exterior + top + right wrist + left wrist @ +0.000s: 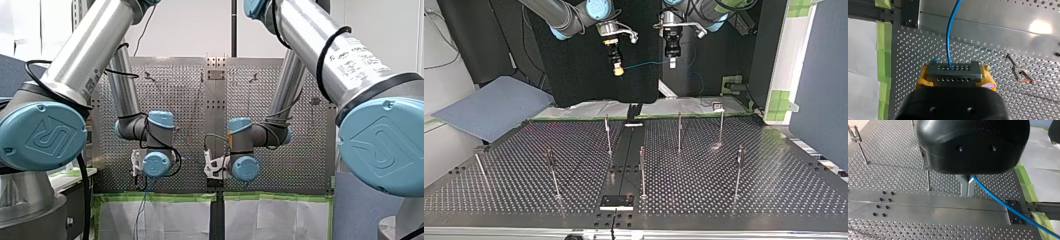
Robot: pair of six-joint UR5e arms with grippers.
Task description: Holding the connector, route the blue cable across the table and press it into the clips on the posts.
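Two hands hang high beyond the far edge of the surface (774, 190) in the top view, well apart from the posts (679, 131). My right hand (618, 69) is at that view's left and my left hand (672, 62) at its right. The blue cable (646, 63) is stretched almost level between them. None of it sits in the clips (549, 154) yet.

In the left wrist view, the metal fingers (967, 187) are closed together on the cable, which slants away over the perforated plate. One post stands well off to their left, not touching.

In the right wrist view, yellow pads (988, 73) pinch the grey connector (953, 71) from both sides. The cable rises out of its top row of holes.

The front view hides both hands behind their wrists, so it adds little.

I judge the short, tight span to be the main risk. If the hands drift apart while descending, the cable could slide through the thin metal fingers or twist the connector in the pads. The loose length beyond my left hand could also catch a post on the way across.
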